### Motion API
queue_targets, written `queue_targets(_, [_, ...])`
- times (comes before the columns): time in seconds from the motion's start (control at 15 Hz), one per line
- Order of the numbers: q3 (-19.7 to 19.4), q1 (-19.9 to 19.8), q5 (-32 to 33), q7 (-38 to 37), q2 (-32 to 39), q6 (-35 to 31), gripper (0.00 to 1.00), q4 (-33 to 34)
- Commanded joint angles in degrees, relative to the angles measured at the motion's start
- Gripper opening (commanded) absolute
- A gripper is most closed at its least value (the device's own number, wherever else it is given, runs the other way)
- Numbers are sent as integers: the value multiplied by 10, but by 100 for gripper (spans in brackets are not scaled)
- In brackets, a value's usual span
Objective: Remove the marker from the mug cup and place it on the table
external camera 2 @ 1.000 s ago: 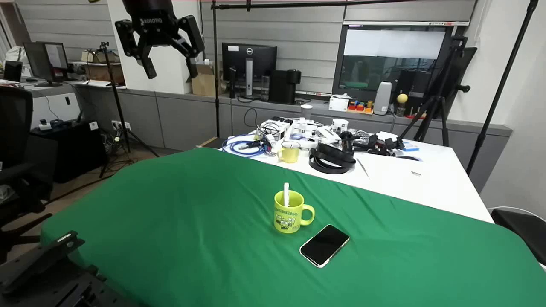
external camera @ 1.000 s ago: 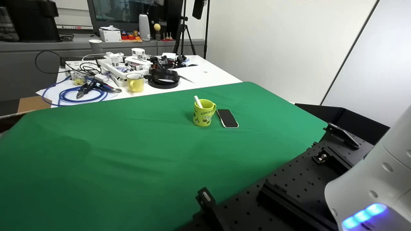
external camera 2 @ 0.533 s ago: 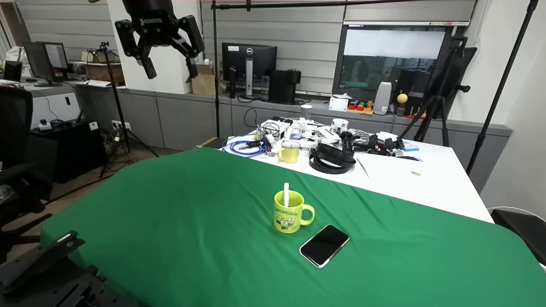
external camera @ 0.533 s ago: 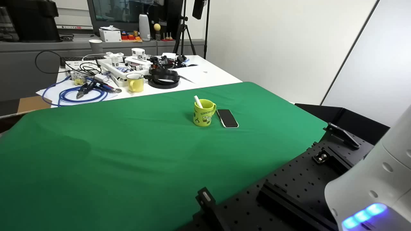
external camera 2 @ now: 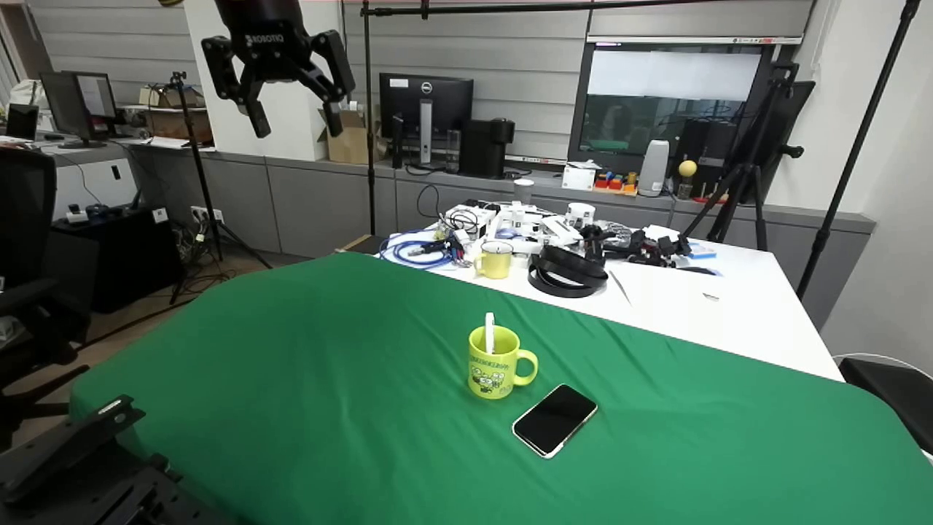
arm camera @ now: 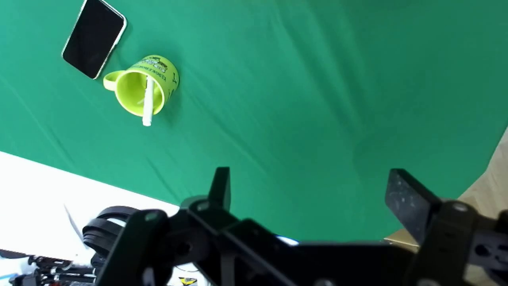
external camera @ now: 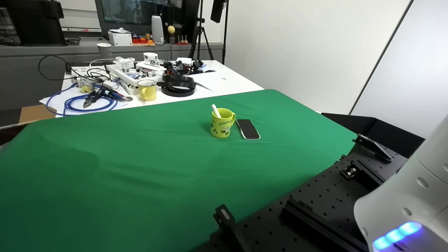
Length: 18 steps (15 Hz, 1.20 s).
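Marker: leaning in the mug cup; white end past the rim in both exterior views and the wrist view.
Mug cup: upright on the green tabletop, nearer the edge along the white table than the edge by the arm base.
Tool: fingers wide apart, well away from the mug cup; nearest tabletop edge cannot be told.
Phone: flat, just beside the mug cup, handle side.
Wrist view: shows marker length inside the mug cup, partly hidden by its wall in both exterior views.
Arm base: seen in an exterior view only.
Office chair: seen in an exterior view only.
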<state>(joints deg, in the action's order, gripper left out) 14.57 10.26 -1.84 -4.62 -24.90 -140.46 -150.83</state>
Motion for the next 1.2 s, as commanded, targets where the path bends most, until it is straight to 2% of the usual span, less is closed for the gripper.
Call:
queue_targets(0.0, [-77,20,-38,113,47,8,100,31])
queue_targets(0.13, [-118,16,-54,188,74,22,100,55])
queue_targets(0.33, [-178,-2,-79,297,123,77,100,112])
queue_targets(0.53, [-211,-26,-99,387,190,149,100,190])
queue_targets(0.8, [-208,-69,-103,470,291,244,100,306])
queue_targets(1.13, [-176,-111,-105,493,412,351,100,461])
